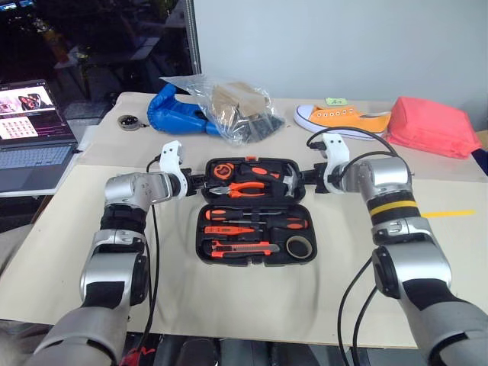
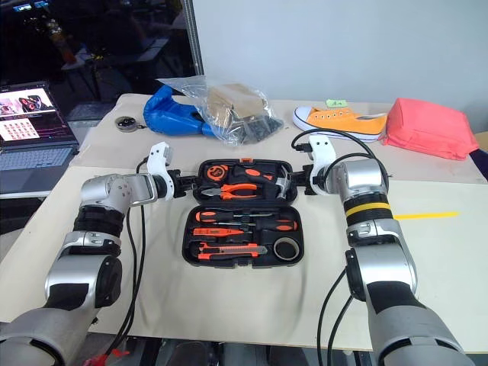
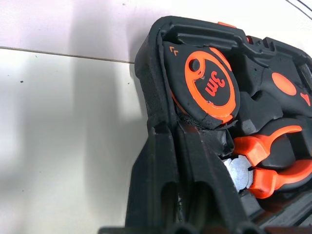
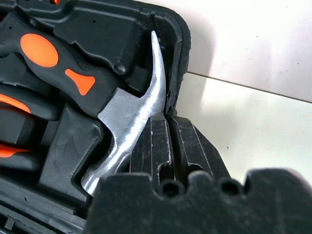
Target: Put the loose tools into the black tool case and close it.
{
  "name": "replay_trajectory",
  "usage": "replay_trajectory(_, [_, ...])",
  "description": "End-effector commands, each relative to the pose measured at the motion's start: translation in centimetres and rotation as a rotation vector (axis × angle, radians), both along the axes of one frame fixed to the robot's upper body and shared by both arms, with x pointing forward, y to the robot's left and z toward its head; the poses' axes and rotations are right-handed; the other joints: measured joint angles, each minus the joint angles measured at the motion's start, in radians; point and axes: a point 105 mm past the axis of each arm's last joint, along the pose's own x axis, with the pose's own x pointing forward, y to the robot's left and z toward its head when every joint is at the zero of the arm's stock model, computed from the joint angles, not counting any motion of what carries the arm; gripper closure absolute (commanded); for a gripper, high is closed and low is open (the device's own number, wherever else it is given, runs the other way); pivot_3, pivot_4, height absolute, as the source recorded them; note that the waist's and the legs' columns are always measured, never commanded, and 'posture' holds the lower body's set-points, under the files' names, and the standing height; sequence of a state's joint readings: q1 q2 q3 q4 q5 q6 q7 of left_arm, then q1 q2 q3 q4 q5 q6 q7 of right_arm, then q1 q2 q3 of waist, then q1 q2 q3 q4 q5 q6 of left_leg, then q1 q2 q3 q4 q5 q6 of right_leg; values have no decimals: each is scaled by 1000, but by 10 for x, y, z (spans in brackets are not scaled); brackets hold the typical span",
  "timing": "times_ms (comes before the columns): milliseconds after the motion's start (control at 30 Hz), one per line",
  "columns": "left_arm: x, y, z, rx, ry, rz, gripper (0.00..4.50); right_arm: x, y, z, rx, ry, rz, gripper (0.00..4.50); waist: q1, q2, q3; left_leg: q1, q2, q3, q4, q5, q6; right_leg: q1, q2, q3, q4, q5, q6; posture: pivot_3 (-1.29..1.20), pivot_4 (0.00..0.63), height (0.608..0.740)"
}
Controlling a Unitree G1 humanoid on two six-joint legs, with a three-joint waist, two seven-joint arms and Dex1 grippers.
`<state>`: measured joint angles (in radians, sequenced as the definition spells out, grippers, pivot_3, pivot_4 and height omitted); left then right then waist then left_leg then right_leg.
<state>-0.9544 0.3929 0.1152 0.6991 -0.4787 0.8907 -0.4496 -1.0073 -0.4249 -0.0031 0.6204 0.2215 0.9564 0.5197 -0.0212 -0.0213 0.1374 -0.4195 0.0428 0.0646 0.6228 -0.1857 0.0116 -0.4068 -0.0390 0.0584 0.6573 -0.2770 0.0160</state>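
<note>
Hidden: the left pincer (image 1: 200,181) tips sit against the left edge of the black tool case (image 1: 206,238) lid, the right pincer (image 1: 306,180) tips against its right edge — the head views do not resolve the fingertips.
Cut off: laptop (image 1: 32,137) runs off the left edge of the frame; red pouch (image 1: 435,126) is near the right edge.
Hard to make out: contents of the clear plastic bag (image 1: 236,107) at upper centre, apart from something tan and something dark.
Case: one, lying open in the middle of the tabletop (image 1: 252,301), lid half toward the top of the frame.
Lid half: one tape measure (image 3: 209,83), one pair of orange-handled pliers (image 1: 248,187), one steel-headed hammer (image 4: 129,122).
Lower half: two long screwdrivers (image 1: 267,219), one slim tester screwdriver (image 1: 229,229), one utility knife (image 1: 242,248), one tape ring (image 1: 300,246) — all lying in the recesses.
Elsewhere: one blue bag (image 1: 175,113), one orange shoe (image 1: 343,118), one small round object (image 1: 128,122), all along the top of the tabletop.
Left pincer state: pressed together on the lid's left rim, seen in the left wrist view beside the tape measure.
Right pincer state: pressed together on the lid's right rim, next to the hammer head.
Arm pose: both forearms reach up the frame, wrists bent inward so the pincers face each other across the lid.
</note>
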Motion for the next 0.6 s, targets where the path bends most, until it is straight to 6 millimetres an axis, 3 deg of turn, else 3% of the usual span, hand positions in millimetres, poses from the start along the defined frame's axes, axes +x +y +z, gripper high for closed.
replay_trajectory(33, [1, -8, 39, 66, -272, -105, 4482, -7, 23, 47, 60, -308, 172, 4500, -2, 0, 0, -1, 0, 0, 0, 0, 0, 0, 0, 0, 0, 0, 0, 0, 150, 740])
replay_trajectory(100, [-9, -11, 48, 125, -387, -167, 4482, -23, 26, 61, 8, -487, 271, 4500, -3, 0, 0, -3, 0, 0, 0, 0, 0, -2, 0, 0, 1, 0, 0, 0, 150, 740])
replay_trajectory(233, [-39, -19, 48, 317, -619, -329, 4482, -61, 29, 73, 134, -643, 379, 4500, -5, 0, 0, -7, 1, 1, -2, 2, -4, -9, 1, 2, 2, 0, 0, 0, 150, 740])
replay_trajectory(333, [-65, -14, 40, 462, -757, -416, 4482, -92, 25, 62, 35, -743, 409, 4500, 3, 1, 0, -7, 2, 2, -9, 4, -7, -14, 1, 5, 2, 0, 0, 0, 150, 740])
replay_trajectory(600, [-95, 25, 19, 678, -809, -458, 4482, -141, 3, 41, -171, -814, 431, 4500, 7, 1, 0, 1, 2, 6, -8, 3, -3, -6, 0, 8, -1, 0, 0, 0, 150, 740])
